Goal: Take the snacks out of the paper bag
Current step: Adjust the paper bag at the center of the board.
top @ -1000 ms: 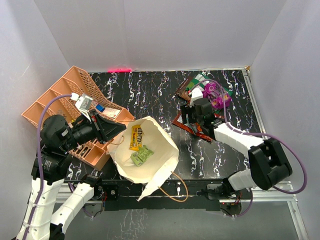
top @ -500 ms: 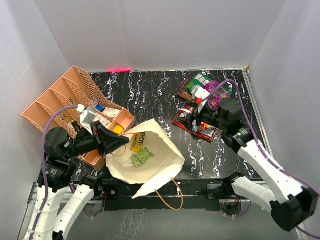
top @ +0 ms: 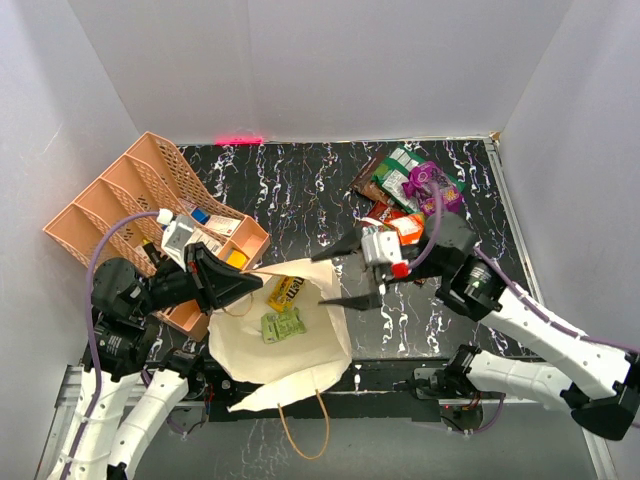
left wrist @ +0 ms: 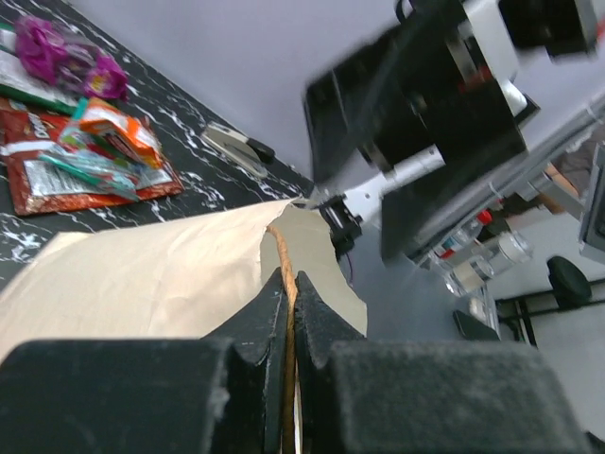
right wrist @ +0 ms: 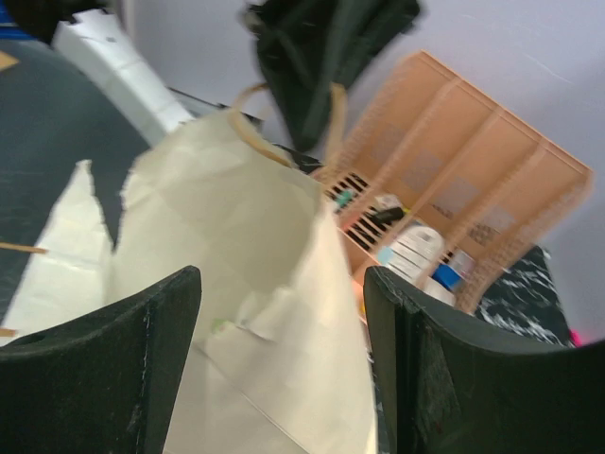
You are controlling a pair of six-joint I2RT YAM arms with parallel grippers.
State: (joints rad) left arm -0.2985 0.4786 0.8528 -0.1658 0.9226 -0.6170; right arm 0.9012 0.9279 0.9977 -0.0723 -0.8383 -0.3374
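At the near edge of the worktop, left of centre, the paper bag [top: 290, 355] lies with its mouth tipped up and open, and one loose handle [top: 300, 440] droops over that edge. The left gripper [top: 243, 290] has its fingers pinched tight on the other tan loop handle [left wrist: 282, 260] at the bag's left rim. It seems to hold there so that the mouth stays lifted and spread for the other arm.

Two snacks are not yet out: a green packet [top: 283, 326] nearer, and a yellow packet [top: 287, 291] just beyond it, both flat on the bag's inner wall.

The right gripper [top: 345, 272] hovers at the bag's right rim with its fingers spread wide and the paper between them. It points into the opening, likely lined up to grip that rim.

Farther back, towards the far right corner, a heap of snacks [top: 405, 190] lies well apart from the bag, a purple packet [top: 437, 187] among them. An orange compartment tray [top: 110, 195] sits by the left edge, just behind the left arm
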